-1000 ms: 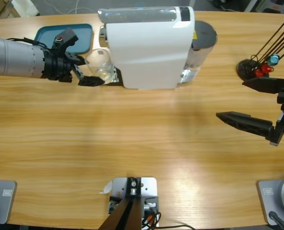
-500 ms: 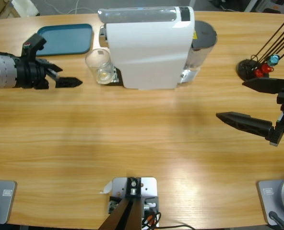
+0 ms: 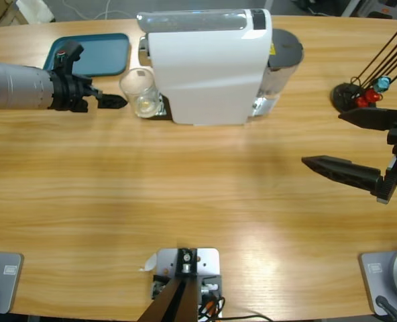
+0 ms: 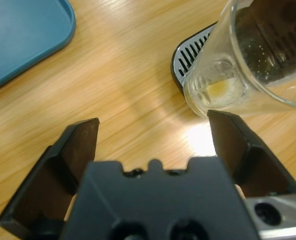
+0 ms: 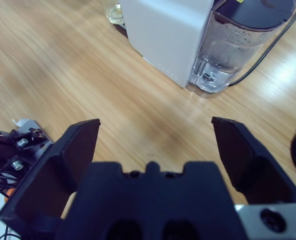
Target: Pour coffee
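The left gripper (image 4: 153,135) spreads its black fingers wide, holding nothing, just short of the small clear drinking glass (image 4: 243,65). A small yellow patch shows at its clear base, on the big white coffee machine's (image 3: 208,67) slotted drip tray (image 4: 190,55). Far across the wooden desk (image 3: 185,194), the right gripper (image 3: 356,144) is open and empty.

silver-grey ribbed left arm (image 3: 21,86), black wrist; black tapered jaws on right gripper (image 3: 359,147).
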